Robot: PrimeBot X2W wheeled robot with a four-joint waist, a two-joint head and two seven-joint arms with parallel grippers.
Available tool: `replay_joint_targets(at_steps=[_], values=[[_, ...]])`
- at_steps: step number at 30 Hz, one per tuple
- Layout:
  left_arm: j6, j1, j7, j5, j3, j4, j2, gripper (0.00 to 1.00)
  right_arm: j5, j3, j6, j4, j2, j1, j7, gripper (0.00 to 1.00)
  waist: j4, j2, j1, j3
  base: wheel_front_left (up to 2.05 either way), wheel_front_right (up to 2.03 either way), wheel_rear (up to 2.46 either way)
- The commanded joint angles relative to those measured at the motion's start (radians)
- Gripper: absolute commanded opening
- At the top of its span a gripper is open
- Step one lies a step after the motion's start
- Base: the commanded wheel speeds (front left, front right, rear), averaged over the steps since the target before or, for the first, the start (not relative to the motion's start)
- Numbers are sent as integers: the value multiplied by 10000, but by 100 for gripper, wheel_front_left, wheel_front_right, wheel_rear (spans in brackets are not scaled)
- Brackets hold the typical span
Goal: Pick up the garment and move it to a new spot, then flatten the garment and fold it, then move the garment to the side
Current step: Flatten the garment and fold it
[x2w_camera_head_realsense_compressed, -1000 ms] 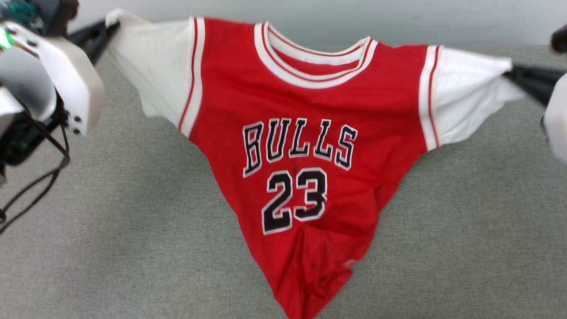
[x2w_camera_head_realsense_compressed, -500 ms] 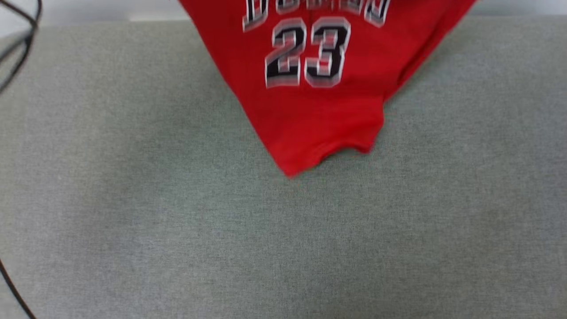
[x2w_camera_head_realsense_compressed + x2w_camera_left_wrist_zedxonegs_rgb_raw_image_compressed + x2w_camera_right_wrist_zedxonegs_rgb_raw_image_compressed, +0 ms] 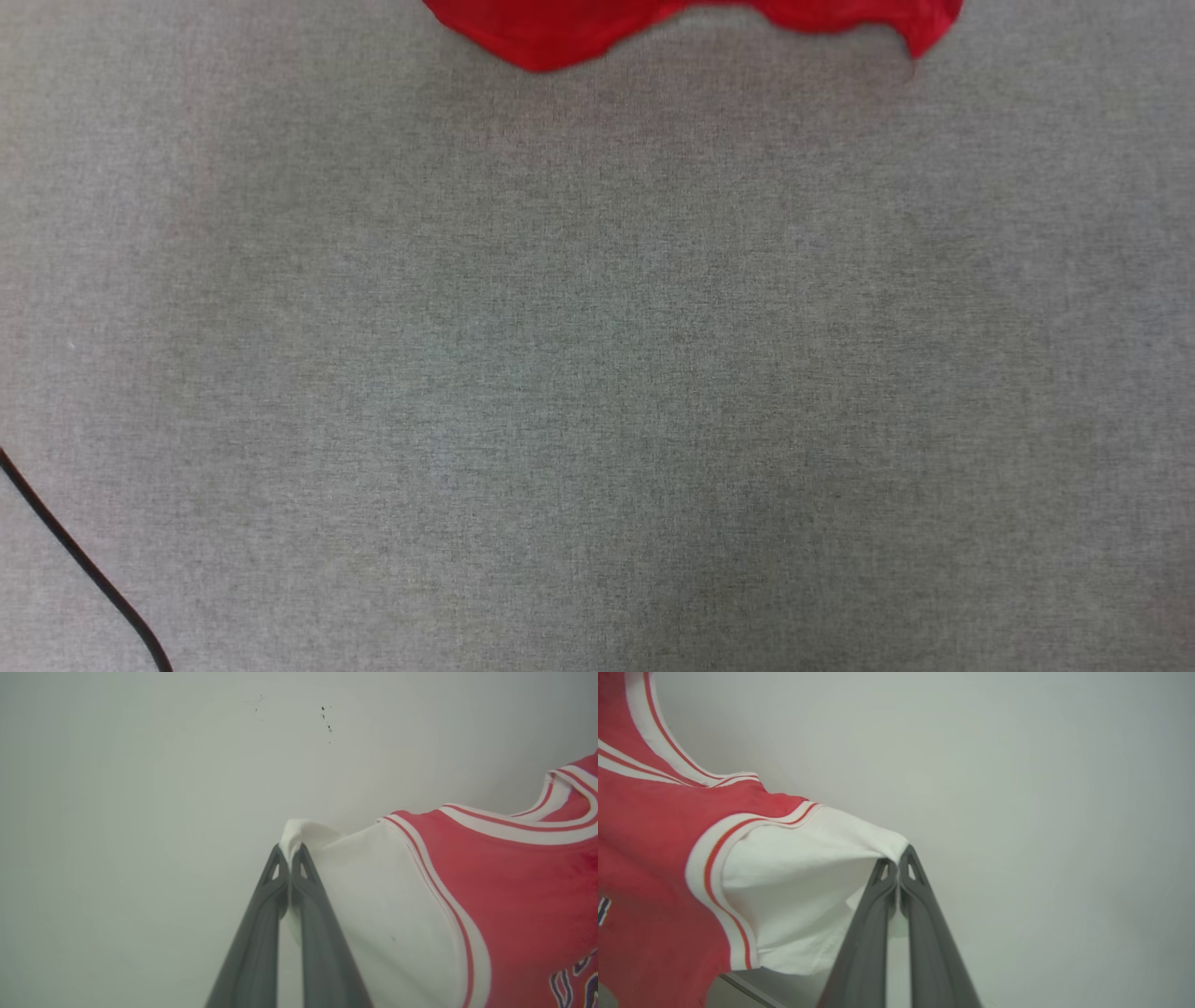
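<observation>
The red jersey [image 3: 490, 882] hangs in the air, stretched between the two arms by its white short sleeves, front side open and the striped collar uppermost. Held this way, its body can drop free and the creases can fall out, which suits spreading it flat on a new spot.

One sleeve [image 3: 373, 896] ends in a bunched tip caught at the very tips of the left gripper [image 3: 290, 851], whose long dark fingers are pressed together on the cloth. The other sleeve [image 3: 798, 868] is pinched the same way at the tips of the right gripper [image 3: 899, 861], jaws together on the cuff. From each pinch the fabric runs sideways and down, away from the fingers, so the bulk of the jersey lies between the grippers and not around either one.

In the head view only its red hem [image 3: 560, 33] dips in at the top edge, over a grey fabric surface [image 3: 597, 373]; whether it touches I cannot tell. A black cable [image 3: 84, 560] crosses the lower left corner. A pale wall [image 3: 140, 765] stands behind.
</observation>
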Motion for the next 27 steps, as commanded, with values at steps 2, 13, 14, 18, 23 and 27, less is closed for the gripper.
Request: replay_joint_targets(at_steps=[2,13,14,18,23,27], values=[[-220,30,-377,5,-72,578,-157,0,38,223,-10,530,310,-128,-379,0,66,0,-1,208,0,0,0],[-529,3191,-1809,-738,-455,1303,-230,0,940,1354,-10,1420,783,2603,-2001,0,-68,0,-1,-303,0,0,0],[-518,3641,-1976,-873,-447,1301,-173,0,1093,1458,-10,1418,785,3005,-2177,0,-99,0,-1,-408,0,0,0],[-341,5571,-2379,-1432,-389,1105,-61,0,1707,1964,-10,1192,609,4661,-2671,0,-204,0,-1,-928,0,0,0],[211,8292,-2668,-2016,-318,257,110,0,2259,2495,-10,890,475,6726,-3303,0,-310,0,-1,-1622,0,0,0],[597,9840,-2731,-2356,-211,-486,335,0,2647,2675,-10,635,236,7896,-3591,0,-337,0,-1,-2027,0,0,0]])
